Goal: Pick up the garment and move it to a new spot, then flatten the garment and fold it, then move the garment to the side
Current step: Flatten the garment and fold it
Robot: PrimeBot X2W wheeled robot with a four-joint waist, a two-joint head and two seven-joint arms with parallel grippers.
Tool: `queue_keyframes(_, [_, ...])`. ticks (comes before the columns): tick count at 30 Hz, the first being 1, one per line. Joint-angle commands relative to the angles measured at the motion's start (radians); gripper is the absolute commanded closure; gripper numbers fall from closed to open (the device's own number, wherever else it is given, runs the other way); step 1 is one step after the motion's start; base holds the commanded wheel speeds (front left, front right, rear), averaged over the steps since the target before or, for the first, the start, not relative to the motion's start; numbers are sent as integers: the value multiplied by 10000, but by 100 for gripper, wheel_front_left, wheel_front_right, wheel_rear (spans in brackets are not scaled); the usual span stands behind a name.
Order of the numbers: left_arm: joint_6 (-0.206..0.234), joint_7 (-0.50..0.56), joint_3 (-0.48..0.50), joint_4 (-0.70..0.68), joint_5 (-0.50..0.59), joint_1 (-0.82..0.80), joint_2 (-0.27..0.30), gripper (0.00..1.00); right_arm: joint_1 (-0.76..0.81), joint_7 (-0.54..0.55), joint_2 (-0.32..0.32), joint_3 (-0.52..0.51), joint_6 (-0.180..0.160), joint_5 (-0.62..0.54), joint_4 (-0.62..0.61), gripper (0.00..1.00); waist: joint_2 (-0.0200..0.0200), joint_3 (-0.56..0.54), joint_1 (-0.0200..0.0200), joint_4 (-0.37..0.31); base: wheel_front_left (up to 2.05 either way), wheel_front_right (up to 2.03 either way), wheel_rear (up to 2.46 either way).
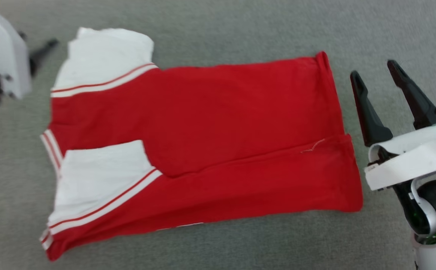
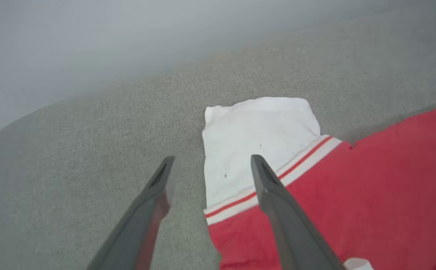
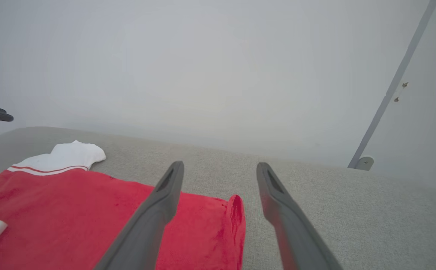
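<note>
Shirt: I see the shirt (image 1: 218, 123) lying flat on the grey cloth surface (image 1: 218, 22), plain red side up, about mid-frame in the head view.
Lie of it: neck end towards my left, hem towards my right.
Fold: the near long side is turned over onto the body, and its edge runs slantwise across the red from near the lower sleeve to the hem.
Sleeves: both are white with red-and-white striped trim; the far sleeve (image 1: 105, 60) sticks out at the upper left and the near sleeve (image 1: 101, 176) lies on top of the red at the lower left.
Hem: its far corner is rolled up into a small ridge (image 3: 236, 210).
Right gripper: the right gripper (image 1: 374, 71) is just beside the hem end, off the cloth, with its jaws wide and nothing between them; on its wrist camera one finger (image 3: 158, 213) crosses in front of the red fabric and the other shows against bare grey surface.
Left gripper: the left gripper (image 2: 213, 159) hangs at the far sleeve with its jaws spread wide and holding nothing; one finger (image 2: 277, 210) shows over the striped trim, the other over bare surface. It does not touch the cloth.
Left arm: in the head view the left arm (image 1: 4, 60) is a blurred pale shape at the upper left, near the far sleeve.
Surroundings: a pale wall (image 3: 218, 75) rises behind the surface, with a thin grey rail (image 3: 390, 90) slanting down it to a small bracket.
</note>
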Motion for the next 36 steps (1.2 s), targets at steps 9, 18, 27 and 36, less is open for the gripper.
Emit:
queue_keyframes(9, [-933,242,-88,2040,383,-1650,-439,0,21,-753,497,203,-16,-395,258,0,0,1412,0,-1149,0,0,0])
queue_keyframes(18, [-1202,1331,-617,3484,456,-2538,-660,0,-217,-973,634,338,-16,-311,521,0,0,1847,0,-1439,0,0,0])
queue_keyframes(27, [-1239,2562,-1093,4507,106,-2397,-1056,100,-424,-388,788,523,-16,-192,478,0,0,2005,0,-1513,0,0,0])
queue_keyframes(36, [-1251,2480,-1311,4402,-142,-2428,-1351,100,-2152,1740,744,612,-16,361,1243,0,0,2034,0,-1219,0,0,0])
